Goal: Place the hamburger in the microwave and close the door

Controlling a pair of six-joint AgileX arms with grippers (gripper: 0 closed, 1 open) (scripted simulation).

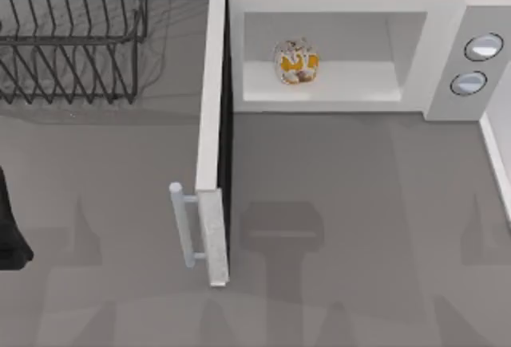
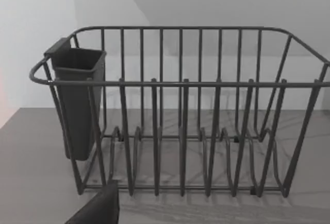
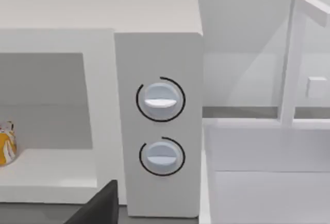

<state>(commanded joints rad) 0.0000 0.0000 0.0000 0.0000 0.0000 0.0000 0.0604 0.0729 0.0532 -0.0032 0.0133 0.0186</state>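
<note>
The hamburger (image 1: 296,62) sits in the microwave (image 1: 343,12); the door (image 1: 214,139) stands open, awaiting closing. Either tool's state: cannot tell.

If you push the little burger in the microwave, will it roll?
Probably a little: the hamburger looks rounded, so a nudge might wobble or roll it. It seems small against the microwave cavity, so it's likely light. The cavity floor looks flat and smooth, so it might slide.
</note>
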